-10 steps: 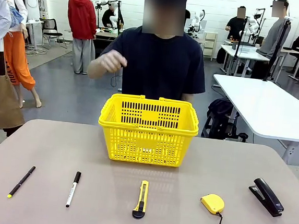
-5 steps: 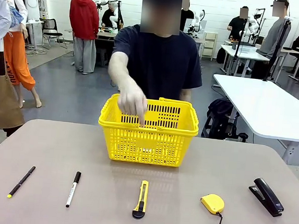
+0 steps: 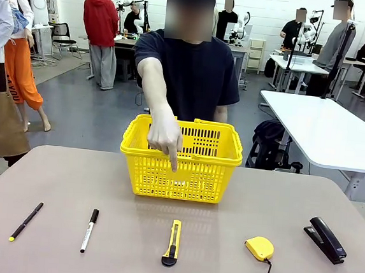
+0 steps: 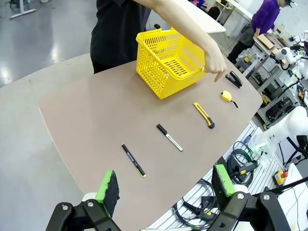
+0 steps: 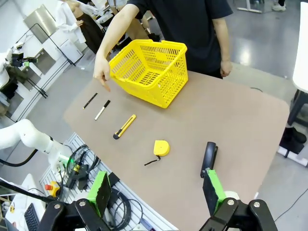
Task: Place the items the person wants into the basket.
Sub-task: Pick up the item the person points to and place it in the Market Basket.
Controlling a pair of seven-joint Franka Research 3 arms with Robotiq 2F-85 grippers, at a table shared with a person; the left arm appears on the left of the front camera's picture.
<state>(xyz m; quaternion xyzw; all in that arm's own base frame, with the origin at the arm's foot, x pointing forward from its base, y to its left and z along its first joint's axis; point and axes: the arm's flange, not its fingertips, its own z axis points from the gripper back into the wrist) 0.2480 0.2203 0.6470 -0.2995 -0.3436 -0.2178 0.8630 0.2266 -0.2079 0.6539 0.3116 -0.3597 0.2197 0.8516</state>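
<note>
The left gripper [image 4: 165, 183] hangs high above the table [image 3: 57, 183], well apart from the yellow basket [image 3: 180, 159], and its jaws stand wide apart.

In the front view, five things lie in a row on the robot's side of the basket. Far to the left of the basket is the thin black pen [image 3: 26, 221] with a yellow tip. Next to it, closer to the basket, is the black-and-white marker [image 3: 90, 230]. The yellow-and-black utility knife [image 3: 172, 242] lies straight in front of the basket, apart from it.

The person [image 3: 191, 73] stands behind the basket and stretches one arm over it. The hand [image 3: 165, 134] is before the basket's near wall, with the index finger pointing down. It seems to aim at the utility knife, but the angle does not let me be sure.

To the right of the basket's front lies the yellow tape measure [image 3: 259, 248] with its black cord. Farther right is the black stapler [image 3: 325, 239].

The right gripper [image 5: 156, 191] is also high over the table edge, far from the basket, with its jaws spread wide.
</note>
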